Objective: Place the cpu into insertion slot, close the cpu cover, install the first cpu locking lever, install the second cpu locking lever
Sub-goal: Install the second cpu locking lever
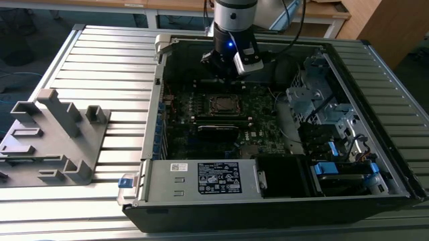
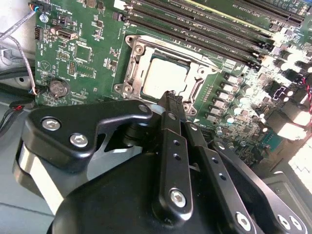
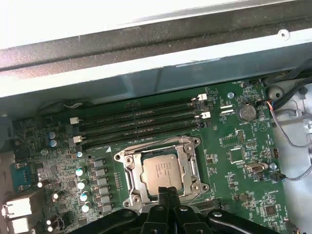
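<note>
The robot has one arm [image 1: 234,20], and it comes straight down from above. The top part is silver and white, and the part below it is black. A small blue light glows on the wrist [image 1: 228,44]. At the very end sits the black gripper [image 2: 171,97], and it points down. Its two long black fingers [image 2: 174,146] are pressed tight together, with no gap between the tips. Nothing is held between them. In both wrist views the tips meet in one thin point [image 3: 167,191].
</note>
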Tool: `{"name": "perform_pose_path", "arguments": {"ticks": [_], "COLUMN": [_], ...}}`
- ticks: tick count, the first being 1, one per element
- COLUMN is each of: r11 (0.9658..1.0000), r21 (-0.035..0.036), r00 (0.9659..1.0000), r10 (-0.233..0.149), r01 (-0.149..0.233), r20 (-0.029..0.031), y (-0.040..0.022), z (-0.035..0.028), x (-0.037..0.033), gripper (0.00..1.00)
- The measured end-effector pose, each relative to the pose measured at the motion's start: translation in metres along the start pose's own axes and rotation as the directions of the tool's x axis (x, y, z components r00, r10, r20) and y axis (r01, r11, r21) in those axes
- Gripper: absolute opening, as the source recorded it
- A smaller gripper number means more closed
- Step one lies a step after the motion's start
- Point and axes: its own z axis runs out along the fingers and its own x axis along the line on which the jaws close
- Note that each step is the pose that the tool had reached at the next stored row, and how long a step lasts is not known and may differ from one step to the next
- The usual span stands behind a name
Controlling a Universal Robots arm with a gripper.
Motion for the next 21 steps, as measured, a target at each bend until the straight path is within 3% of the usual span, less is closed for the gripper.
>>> {"name": "perform_pose_path", "arguments": {"ticks": [1,21], "r11": [1.0,1.0], "r21": [0.0,0.0], "r00": [1.0,1.0], "r10": [0.0,0.0], "r01": [0.0,0.0], "r20": [0.0,0.0], "y": [0.0003,0.0005], "z": [-0.0111,-0.0157], "x": [-0.0005,-0.0007], "gripper": [0.11,0.11]}}
